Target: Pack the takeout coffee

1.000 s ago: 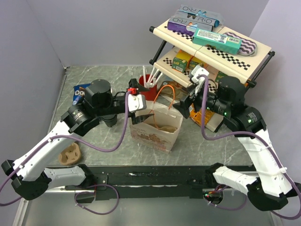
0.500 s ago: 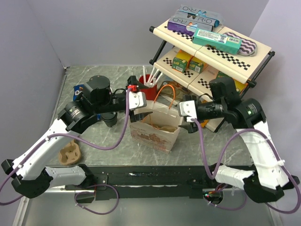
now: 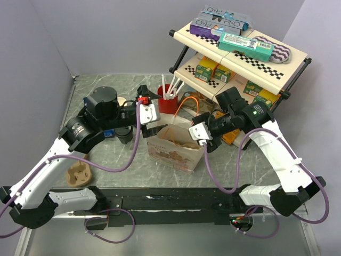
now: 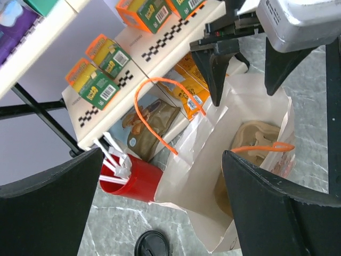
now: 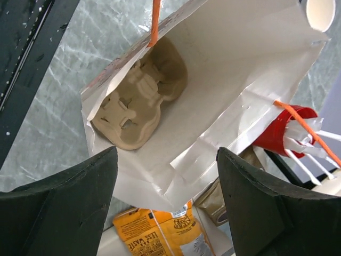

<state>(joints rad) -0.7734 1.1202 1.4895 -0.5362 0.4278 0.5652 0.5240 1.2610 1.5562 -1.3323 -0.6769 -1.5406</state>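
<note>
The takeout coffee, a small dark cup with a black lid, stands on the table left of the white paper bag. Only its lid shows in the left wrist view. The bag stands open with orange handles. My left gripper is open and empty, above the bag's left back corner and to the right of the coffee, as the left wrist view shows. My right gripper is open and empty at the bag's right rim; in the right wrist view it looks down into the bag.
A brown pulp cup carrier lies inside the bag; another lies at front left. A red cup with white straws stands behind the bag. A checkered shelf rack with boxes and an orange snack bag stands at back right. A blue chip bag lies at left.
My right gripper has swung from beside the shelf leftward and down to the bag's right rim. My left gripper has drawn back a little to the left.
</note>
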